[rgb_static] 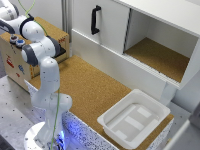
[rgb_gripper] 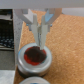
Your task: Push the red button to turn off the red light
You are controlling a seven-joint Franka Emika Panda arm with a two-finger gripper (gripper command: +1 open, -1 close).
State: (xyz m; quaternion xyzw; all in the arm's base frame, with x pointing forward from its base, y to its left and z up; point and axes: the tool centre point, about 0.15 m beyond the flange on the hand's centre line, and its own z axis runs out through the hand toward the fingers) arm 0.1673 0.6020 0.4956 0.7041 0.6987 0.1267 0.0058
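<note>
Cork-topped bench point(rgb_static: 90, 87) fills mid-frame; white tray point(rgb_static: 134, 118) lower right, cabinet point(rgb_static: 145, 35) upper right. Upper left, arm over cardboard box point(rgb_static: 15, 60). Wrist view: gripper point(rgb_gripper: 40, 31), fingers nearly together, tips touching red button point(rgb_gripper: 34, 54) in its grey housing point(rgb_gripper: 22, 64).

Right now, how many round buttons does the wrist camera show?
2: a red button under the gripper, and a second one beside it, only its rim showing. More may be hidden.

Red button point(rgb_gripper: 35, 55), round and dark red inside a grey metal ring, upright on the cork surface
</note>
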